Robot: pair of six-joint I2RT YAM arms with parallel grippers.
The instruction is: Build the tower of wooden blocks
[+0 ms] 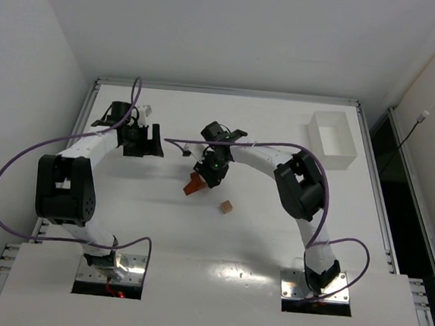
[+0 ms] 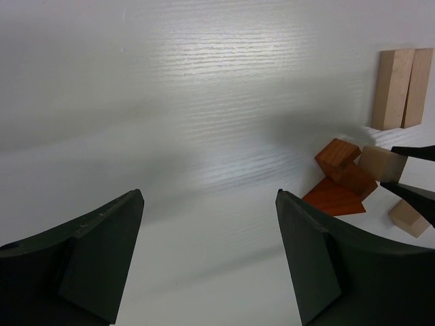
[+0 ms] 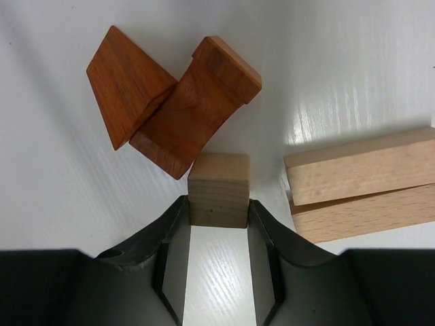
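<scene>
The right end effector (image 3: 217,204) straddles the pale cube (image 3: 218,178) on the tabletop (image 3: 54,204), against the leaning reddish blocks (image 3: 180,115), probably to lift it, though I cannot tell if it grips yet; the left end effector (image 2: 209,197) hangs wide open, empty.

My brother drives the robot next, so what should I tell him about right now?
Left gripper: jaws open, holding nothing.
Right gripper: jaws shut on a tan cube, right beside two red-brown blocks.
Two tan bars lie side by side nearby. A second cube sits apart.
Done: no tower yet, the pieces lie loose.
Left: stack every piece, one wide.
</scene>
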